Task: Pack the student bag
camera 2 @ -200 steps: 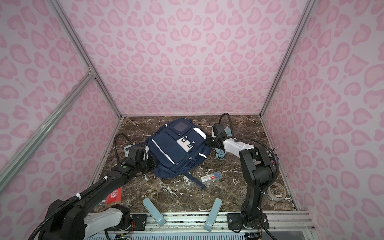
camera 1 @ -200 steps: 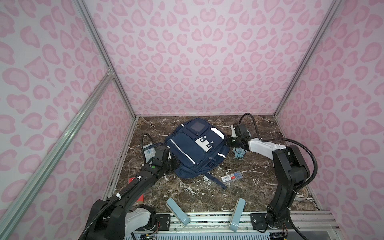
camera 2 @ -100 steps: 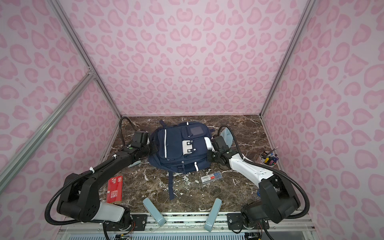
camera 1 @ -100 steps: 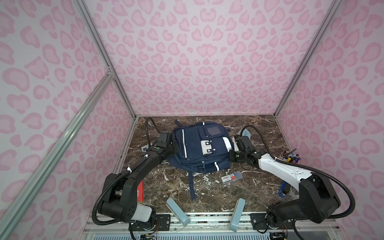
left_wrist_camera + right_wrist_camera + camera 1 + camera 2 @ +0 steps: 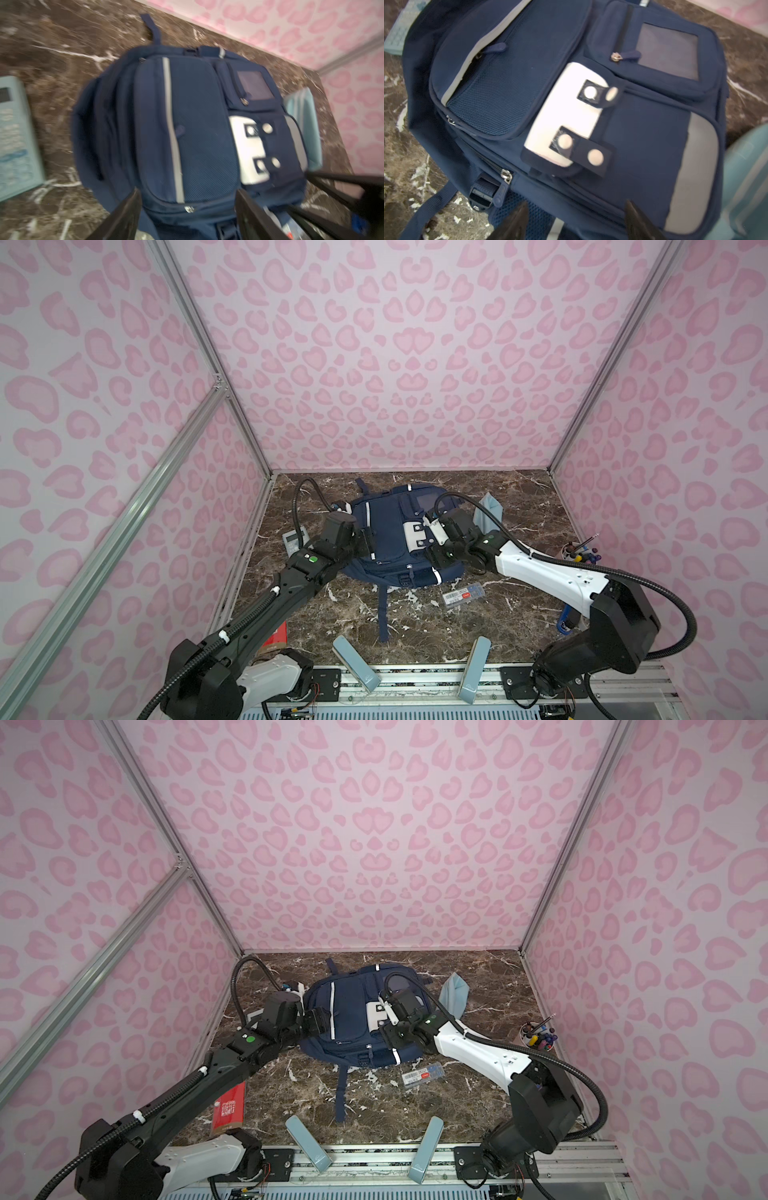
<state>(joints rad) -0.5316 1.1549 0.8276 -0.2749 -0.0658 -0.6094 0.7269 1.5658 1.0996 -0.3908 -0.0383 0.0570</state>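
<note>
Jaws now apart, seemingly off student bag (image 5: 390,531).

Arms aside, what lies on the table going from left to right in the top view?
red booklet → calculator → student bag → light-blue pouch → pen cup. The clear case in front of the bag is left out, since it overlaps the bag's right edge.
</note>
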